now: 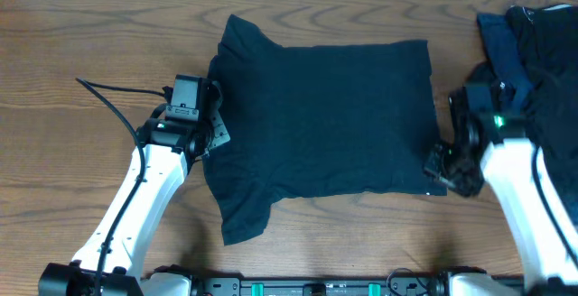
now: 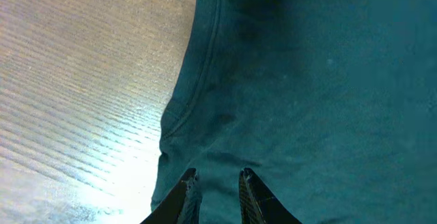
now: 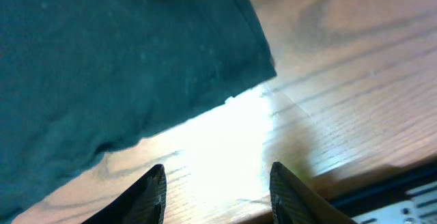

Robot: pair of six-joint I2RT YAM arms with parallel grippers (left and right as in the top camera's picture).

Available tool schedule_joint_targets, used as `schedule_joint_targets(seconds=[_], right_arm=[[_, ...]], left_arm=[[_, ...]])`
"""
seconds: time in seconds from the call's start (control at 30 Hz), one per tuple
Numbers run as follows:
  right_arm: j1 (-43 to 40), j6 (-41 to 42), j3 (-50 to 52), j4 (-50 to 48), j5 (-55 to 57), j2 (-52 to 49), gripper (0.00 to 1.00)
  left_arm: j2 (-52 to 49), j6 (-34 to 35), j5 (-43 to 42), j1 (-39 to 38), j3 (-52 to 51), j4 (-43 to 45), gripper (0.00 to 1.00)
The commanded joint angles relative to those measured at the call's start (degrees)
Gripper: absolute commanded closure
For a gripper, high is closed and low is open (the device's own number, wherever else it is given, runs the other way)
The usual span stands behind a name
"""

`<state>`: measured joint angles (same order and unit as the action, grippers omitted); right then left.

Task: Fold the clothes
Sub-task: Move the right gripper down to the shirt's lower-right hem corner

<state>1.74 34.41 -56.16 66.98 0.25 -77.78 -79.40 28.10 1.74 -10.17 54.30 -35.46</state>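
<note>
1. Overhead view: the T-shirt (image 1: 325, 120) lies spread flat at the centre of the table (image 1: 90, 43), neck end toward 9 o'clock and hem toward 3 o'clock. A pile of other clothes (image 1: 542, 52) sits at 2 o'clock.
2. The left gripper (image 1: 215, 120) is at the shirt's 9 o'clock edge. In the left wrist view its jaws stand narrow with fabric between the fingertips (image 2: 249, 186). Whether the cloth is actually pinched cannot be determined.
3. The right gripper (image 1: 442, 165) is at the shirt's 4 o'clock corner. Its jaws are apart with only bare wood between them, and the hem corner (image 3: 263, 74) lies just ahead.
4. Hazard: closing here would clamp nothing, because the corner is outside the jaws.
5. Hazard: a shallow bite may catch one layer only, so the lower layer stays behind.
6. Hazard: a weak left hold could slip during lifting and skew the fold.
</note>
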Motion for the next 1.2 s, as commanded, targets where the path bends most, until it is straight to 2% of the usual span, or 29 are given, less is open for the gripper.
schedule_joint_targets(seconds=[0.0,0.2,0.47,0.67,0.87,1.17], right_arm=[[-0.5,3.3,6.7,-2.9,1.0,7.1,0.55],[-5.9,3.1,14.6,-7.3,4.5,13.1,0.56],[-15.8,-5.4,17.6,-13.4,-1.7,10.3,0.63],[-16.1,-4.4,19.2,-18.5,-4.0,8.4,0.61],[-16.0,-4.2,21.2,-22.9,-9.2,6.0,0.65],[-16.0,-4.2,25.0,-29.1,-9.2,2.4,0.64]], left_arm=[[0.0,0.3,0.7,0.2,0.4,0.6,0.77],[0.0,0.0,0.7,0.2,0.3,0.3,0.74],[0.0,0.1,0.7,0.2,0.3,-0.2,0.73],[0.0,0.1,0.7,0.2,0.3,-0.2,0.73],[0.0,0.1,0.7,0.2,0.3,-0.2,0.73],[0.0,0.1,0.7,0.2,0.3,-0.3,0.73]])
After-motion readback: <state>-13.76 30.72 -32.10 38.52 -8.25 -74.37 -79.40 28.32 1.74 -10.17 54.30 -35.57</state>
